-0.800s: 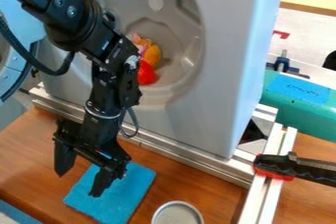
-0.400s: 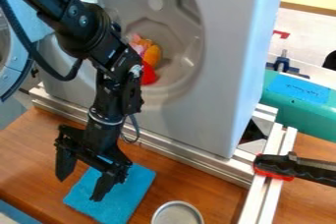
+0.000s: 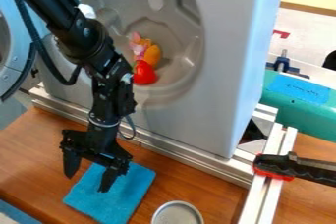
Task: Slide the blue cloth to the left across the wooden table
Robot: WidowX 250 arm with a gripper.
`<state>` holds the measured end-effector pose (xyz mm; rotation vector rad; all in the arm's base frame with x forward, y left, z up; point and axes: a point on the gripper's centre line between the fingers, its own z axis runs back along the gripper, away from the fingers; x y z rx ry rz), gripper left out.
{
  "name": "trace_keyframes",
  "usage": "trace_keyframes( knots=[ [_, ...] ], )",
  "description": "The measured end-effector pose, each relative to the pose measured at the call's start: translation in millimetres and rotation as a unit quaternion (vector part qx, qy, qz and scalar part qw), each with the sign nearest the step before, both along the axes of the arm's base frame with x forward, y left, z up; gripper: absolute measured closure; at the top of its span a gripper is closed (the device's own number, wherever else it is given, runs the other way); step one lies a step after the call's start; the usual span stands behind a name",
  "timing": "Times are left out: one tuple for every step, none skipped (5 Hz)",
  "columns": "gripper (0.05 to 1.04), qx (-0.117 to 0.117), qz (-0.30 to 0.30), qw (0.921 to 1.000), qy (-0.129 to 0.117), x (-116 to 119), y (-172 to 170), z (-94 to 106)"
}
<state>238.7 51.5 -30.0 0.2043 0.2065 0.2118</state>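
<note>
Basin [image 3: 179, 68] with red and orange toys [image 3: 145, 73] inside, gripper [image 3: 87, 182] near cloth [image 3: 115, 201]

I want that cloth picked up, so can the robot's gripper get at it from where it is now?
Probably yes: the gripper hangs open just above the blue cloth, and nothing appears to lie on it.

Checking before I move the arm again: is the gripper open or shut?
Open. The gripper's two fingers stand well apart, with part of the blue cloth visible through the gap and nothing held between them.
</note>
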Motion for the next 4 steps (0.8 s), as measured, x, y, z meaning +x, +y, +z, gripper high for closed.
trace_keyframes(
  knots=[
    [0.084,-0.05,-0.017,0.9986,0.004,0.2,-10.8,-22.8],
    [0.084,-0.091,-0.04,0.995,-0.016,7.5,-21.9,-26.1],
    [0.084,-0.1,-0.047,0.9938,-0.004,9.8,-23.7,-36.7],
    [0.083,-0.09,-0.046,0.9948,0.012,12.3,-14.1,-44.4]
  ],
)
